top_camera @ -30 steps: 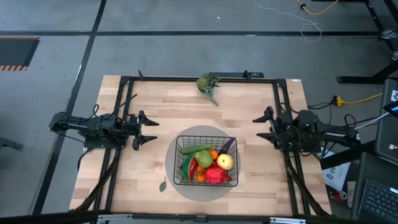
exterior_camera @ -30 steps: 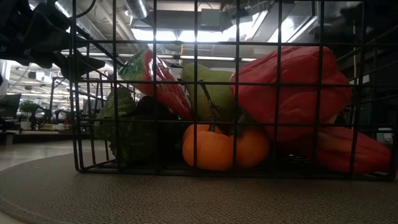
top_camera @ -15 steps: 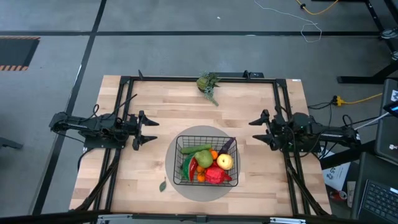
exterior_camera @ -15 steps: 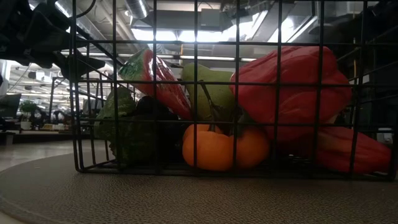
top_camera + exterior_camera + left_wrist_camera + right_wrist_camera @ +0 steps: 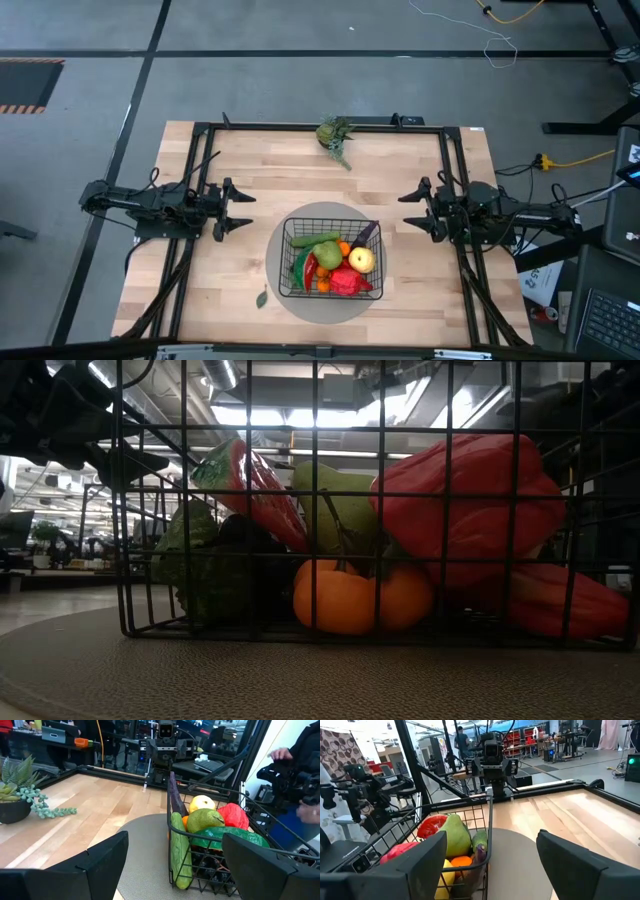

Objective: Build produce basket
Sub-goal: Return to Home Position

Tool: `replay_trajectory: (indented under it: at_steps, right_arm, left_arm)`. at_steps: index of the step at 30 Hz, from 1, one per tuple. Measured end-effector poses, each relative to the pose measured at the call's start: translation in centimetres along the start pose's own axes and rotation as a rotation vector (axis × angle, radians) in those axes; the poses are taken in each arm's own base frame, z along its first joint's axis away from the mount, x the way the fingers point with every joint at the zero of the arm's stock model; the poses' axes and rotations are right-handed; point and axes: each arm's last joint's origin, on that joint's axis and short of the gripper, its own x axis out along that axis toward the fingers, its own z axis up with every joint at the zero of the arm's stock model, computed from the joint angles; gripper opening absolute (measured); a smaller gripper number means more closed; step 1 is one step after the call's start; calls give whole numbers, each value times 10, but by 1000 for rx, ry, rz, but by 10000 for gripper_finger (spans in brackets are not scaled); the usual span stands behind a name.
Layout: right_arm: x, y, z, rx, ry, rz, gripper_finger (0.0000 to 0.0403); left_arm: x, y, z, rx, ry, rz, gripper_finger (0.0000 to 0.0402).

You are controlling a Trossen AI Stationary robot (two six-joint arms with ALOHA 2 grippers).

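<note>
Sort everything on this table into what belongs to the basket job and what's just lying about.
Job:
black wire basket; inside it red pepper, yellow fruit, green pear, cucumber, watermelon slice, eggplant, orange. Left gripper and right gripper, both open, wait either side.

Lying about:
grey round mat under the basket; potted plant at the far edge; small leaf beside the mat.
</note>
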Motion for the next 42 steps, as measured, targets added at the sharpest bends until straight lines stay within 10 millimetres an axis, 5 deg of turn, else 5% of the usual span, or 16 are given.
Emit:
replay_trajectory:
  at_steps: [42]
  right_arm:
    - [0, 3, -1, 7, 6, 31, 307]
  left_arm:
    - [0, 0, 0, 0, 0, 0, 315]
